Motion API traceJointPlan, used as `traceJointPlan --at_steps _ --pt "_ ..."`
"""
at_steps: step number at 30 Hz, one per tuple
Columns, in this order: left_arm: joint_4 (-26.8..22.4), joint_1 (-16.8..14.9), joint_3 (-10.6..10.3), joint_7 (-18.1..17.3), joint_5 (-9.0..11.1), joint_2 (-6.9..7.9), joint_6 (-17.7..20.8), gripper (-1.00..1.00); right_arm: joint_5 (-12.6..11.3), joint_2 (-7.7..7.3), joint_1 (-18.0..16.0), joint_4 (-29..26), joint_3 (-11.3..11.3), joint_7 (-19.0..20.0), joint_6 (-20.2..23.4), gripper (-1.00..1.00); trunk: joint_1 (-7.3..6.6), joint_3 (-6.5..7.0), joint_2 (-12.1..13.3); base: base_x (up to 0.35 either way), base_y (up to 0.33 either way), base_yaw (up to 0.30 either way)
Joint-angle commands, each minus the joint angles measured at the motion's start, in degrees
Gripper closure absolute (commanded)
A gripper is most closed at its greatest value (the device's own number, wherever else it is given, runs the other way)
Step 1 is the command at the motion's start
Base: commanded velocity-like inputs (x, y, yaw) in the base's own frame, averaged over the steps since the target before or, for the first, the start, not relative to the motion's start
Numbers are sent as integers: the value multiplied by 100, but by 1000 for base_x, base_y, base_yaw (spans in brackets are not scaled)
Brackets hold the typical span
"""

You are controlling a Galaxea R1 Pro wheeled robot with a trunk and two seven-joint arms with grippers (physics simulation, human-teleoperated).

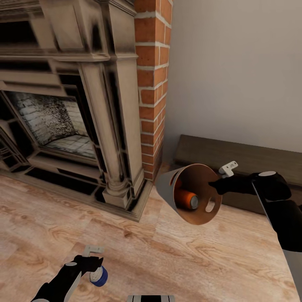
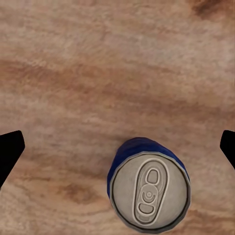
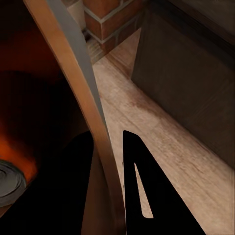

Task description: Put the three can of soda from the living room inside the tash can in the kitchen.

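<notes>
Right gripper [image 1: 214, 183] at the right of the head frame is pinched on the rim of the trash can [image 1: 167, 187], holding the grey bin tipped on its side in the air, mouth facing the camera, brown-orange inside on show. Inside it lie two orange soda cans [image 1: 187, 199], one silver top facing out, the other tucked behind it toward the upper left of the opening. In the right wrist picture the rim wall [image 3: 83, 83] runs between the two dark fingers [image 3: 142, 186], closed tight on it, with an orange can's silver top [image 3: 10, 182] at the lower left edge. Down at the lower left of the head frame, the left gripper [image 1: 94, 262] hangs over the blue soda can [image 1: 100, 276], which stands upright on the wood floor [image 1: 176, 260]. The left wrist picture shows that can [image 2: 148, 185] low and right of centre, fingertips [image 2: 10, 152] spread wide at both edges, touching nothing. The fireplace [image 1: 63, 105] and brick column [image 1: 153, 84] take the upper left.
</notes>
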Motion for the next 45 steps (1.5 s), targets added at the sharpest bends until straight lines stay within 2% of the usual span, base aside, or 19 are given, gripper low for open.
traceJointPlan --at_steps 1,25,34,45 --pt "0 0 -2 0 -1 0 -7 -100 -78 -2 -2 -2 1 12 21 100 -1 1 0 0 3 0" --pt "-67 0 3 -17 19 0 -41 -100 -84 -1 6 -2 13 9 21 100 -1 1 0 -7 -22 0" --pt "-58 0 -7 -10 13 0 -40 -100 -87 -2 6 -2 18 9 21 100 -1 1 0 -211 -42 0" --pt "-31 0 -20 -4 -21 -8 -43 -100 -77 -10 11 0 11 7 21 100 -1 1 0 -26 -8 0"
